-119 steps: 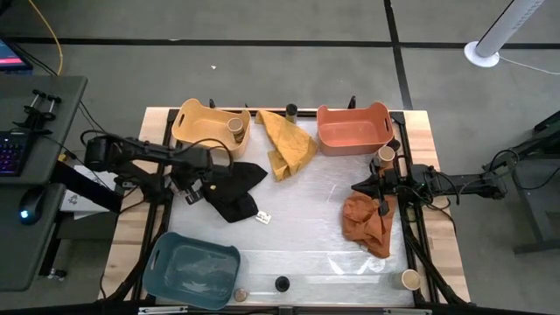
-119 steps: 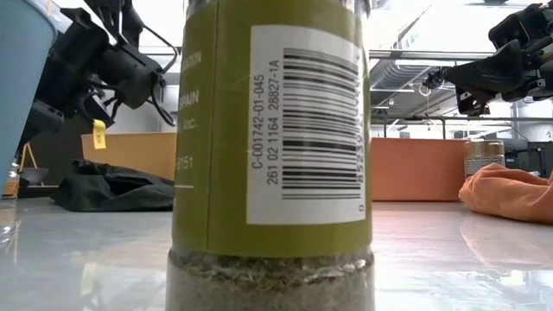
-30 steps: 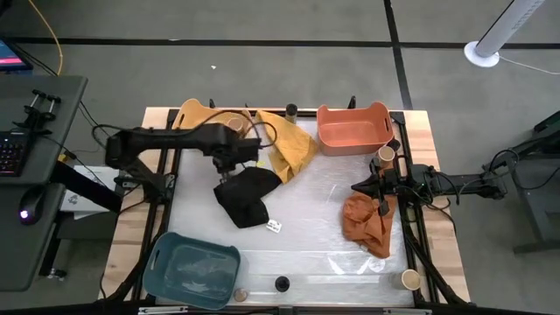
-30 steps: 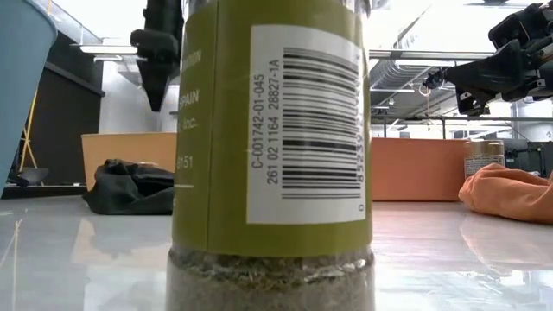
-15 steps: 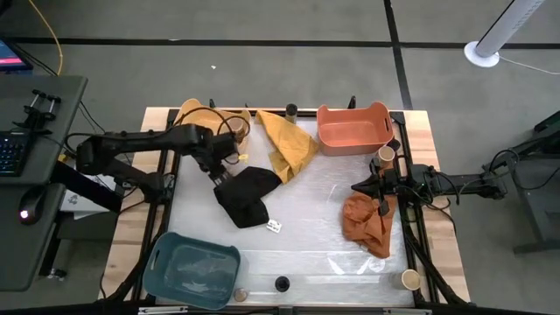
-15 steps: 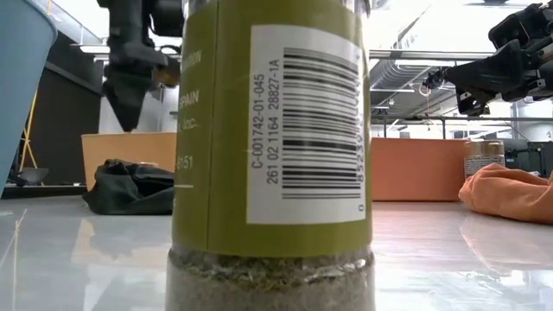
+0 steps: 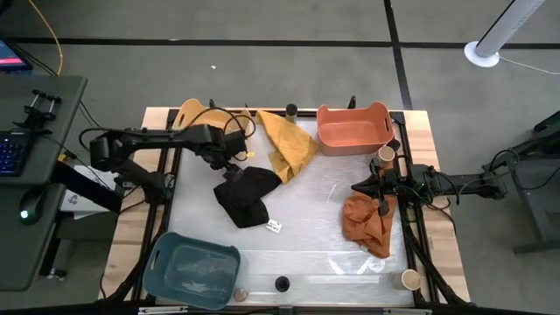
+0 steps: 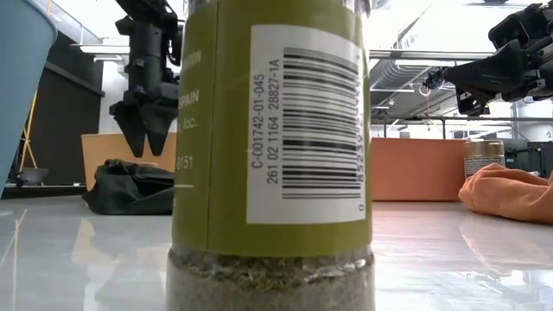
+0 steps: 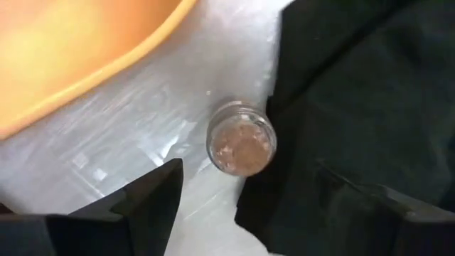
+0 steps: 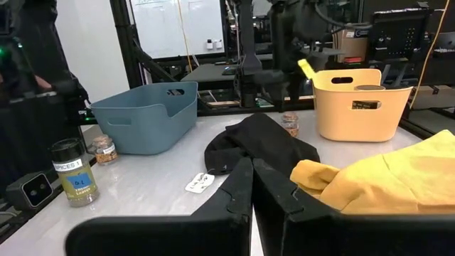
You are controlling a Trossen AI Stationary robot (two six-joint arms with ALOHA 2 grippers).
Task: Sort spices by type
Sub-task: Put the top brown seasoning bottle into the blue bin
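A small clear-topped spice jar (image 9: 240,144) with brown contents stands on the table between the yellow bin (image 9: 71,50) and the black cloth (image 9: 370,107). In the right wrist view this jar (image 10: 290,124) stands just left of the bin. My left gripper (image 9: 247,172) hangs open above it and points down. One finger stands on either side, and neither touches the jar. In the low view my left gripper (image 8: 147,136) hangs above the cloth. My right gripper (image 7: 357,186) waits shut and level at the table's right side. Other spice jars stand at the edges: (image 7: 291,110), (image 7: 385,156), (image 7: 409,279).
An orange bin (image 7: 354,129) and a yellow cloth (image 7: 289,144) lie at the far side. An orange cloth (image 7: 367,223) lies at the right and a blue bin (image 7: 192,269) at the near left. Three jars (image 7: 282,283), (image 7: 241,296) stand at the near edge. The green-labelled jar (image 8: 268,155) fills the low view.
My left gripper has moved level over the table beside the black cloth, rolled about its own axis and opened. The black cloth has shifted right, and the right arm has kept still.
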